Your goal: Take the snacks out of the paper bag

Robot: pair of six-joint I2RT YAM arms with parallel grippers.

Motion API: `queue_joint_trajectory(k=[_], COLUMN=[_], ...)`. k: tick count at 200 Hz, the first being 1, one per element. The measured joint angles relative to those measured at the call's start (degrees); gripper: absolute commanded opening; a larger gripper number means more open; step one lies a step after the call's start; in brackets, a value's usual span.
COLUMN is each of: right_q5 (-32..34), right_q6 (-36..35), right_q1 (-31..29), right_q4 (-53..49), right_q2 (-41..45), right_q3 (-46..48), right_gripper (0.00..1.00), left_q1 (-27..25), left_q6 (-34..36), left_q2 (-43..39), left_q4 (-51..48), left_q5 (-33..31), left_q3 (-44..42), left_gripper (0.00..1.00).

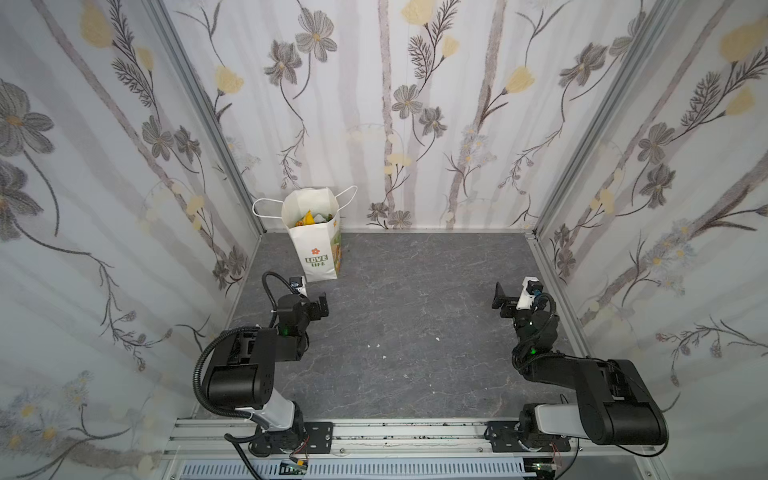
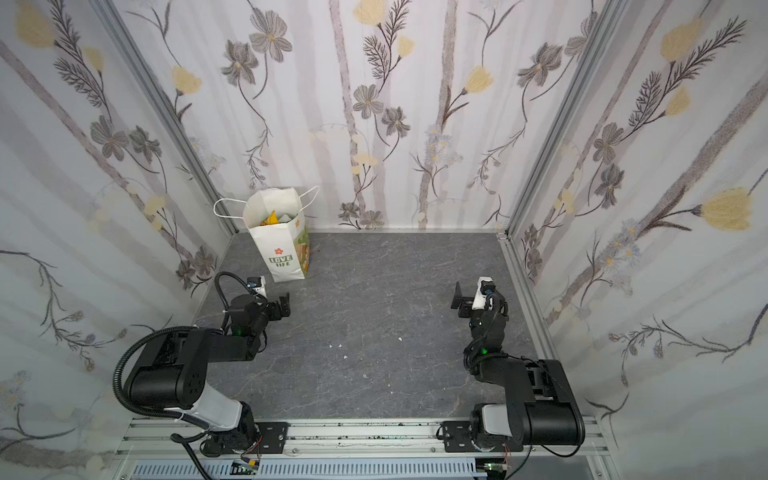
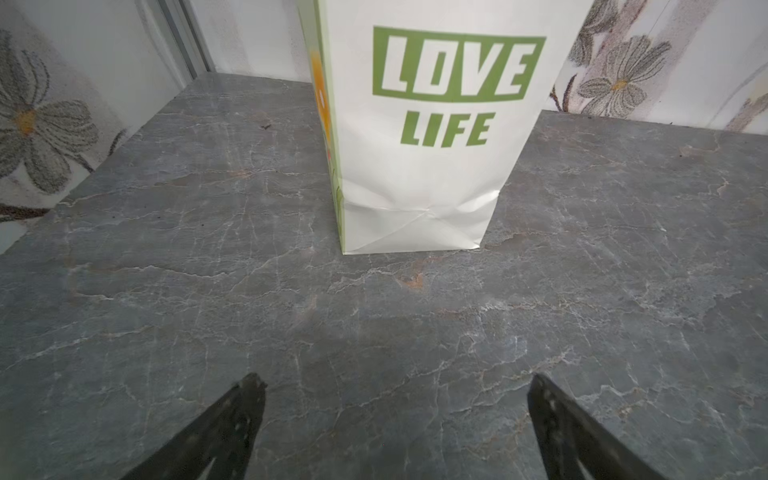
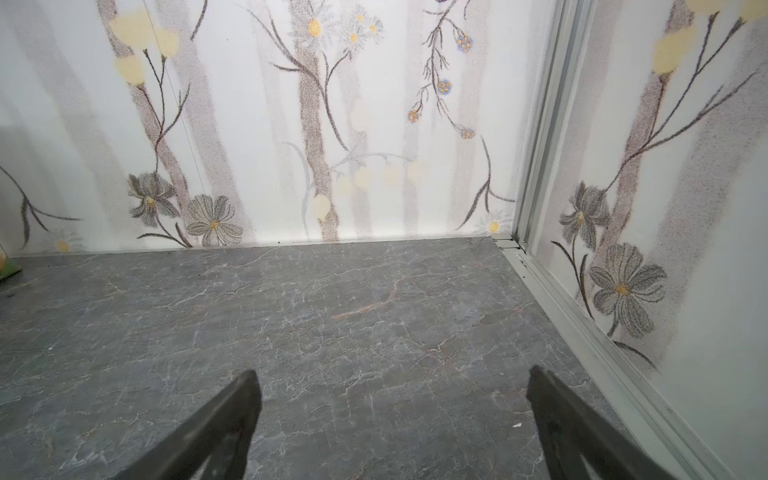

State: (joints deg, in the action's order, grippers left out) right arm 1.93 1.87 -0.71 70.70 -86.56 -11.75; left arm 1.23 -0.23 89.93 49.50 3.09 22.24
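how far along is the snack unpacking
Nothing done yet: the snacks sit inside the upright paper bag, none on the table. Nothing in hand: left gripper and right gripper are open and empty. Every packet is left to remove.

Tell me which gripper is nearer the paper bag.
The left gripper: it sits just short of the paper bag, whose green print shows in its wrist view. The right gripper is far across the table, pointed at the back wall.

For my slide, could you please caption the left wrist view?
Open left tool faces the upright bag on the table.
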Motion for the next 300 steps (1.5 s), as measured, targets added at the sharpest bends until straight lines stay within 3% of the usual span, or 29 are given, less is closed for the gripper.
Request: queue_joint_trajectory(k=[146, 177, 197, 222, 251, 269, 300], right_q5=[-1.5, -1.5, -1.4, -1.3, -2.2, -2.8, -3.1], right_q6=[-0.7, -0.9, -0.8, 5.3, 16.5, 22.6, 29.2], right_q1=[0.0, 0.0, -0.2, -1.2, -6.6, -13.3, -27.6], right_q4=[1.6, 0.6, -5.9, -19.7, -37.7, -48.5, -60.6], right_q2=[0.6, 4.5, 10.7, 22.5, 29.1, 28.8, 22.8], right_q3=[0.7, 0.7, -1.2, -8.1, -20.2, -29.6, -42.7], right_gripper=[1.0, 1.0, 1.0, 0.94, 0.9, 0.88, 0.87], left_q1=[-0.1, -0.5, -1.6, -5.0, -6.9, -7.2, -6.9], left_q6=[-0.2, 0.0, 0.0, -1.9, -12.0, -19.3, -27.3], left_q2=[0.0, -3.3, -8.7, -25.7, -40.7, -41.5, -33.2], left_q4=[1.0, 2.7, 2.9, -6.4, -22.2, -34.9, -56.7], left_q5=[1.1, 1.2, -1.1, -7.9, -12.5, -12.8, -12.9], left_q3=[-0.3, -3.7, -6.3, -5.2, 3.9, 14.0, 36.4], left_gripper=[1.0, 1.0, 1.0, 1.0, 0.92, 0.81, 0.72])
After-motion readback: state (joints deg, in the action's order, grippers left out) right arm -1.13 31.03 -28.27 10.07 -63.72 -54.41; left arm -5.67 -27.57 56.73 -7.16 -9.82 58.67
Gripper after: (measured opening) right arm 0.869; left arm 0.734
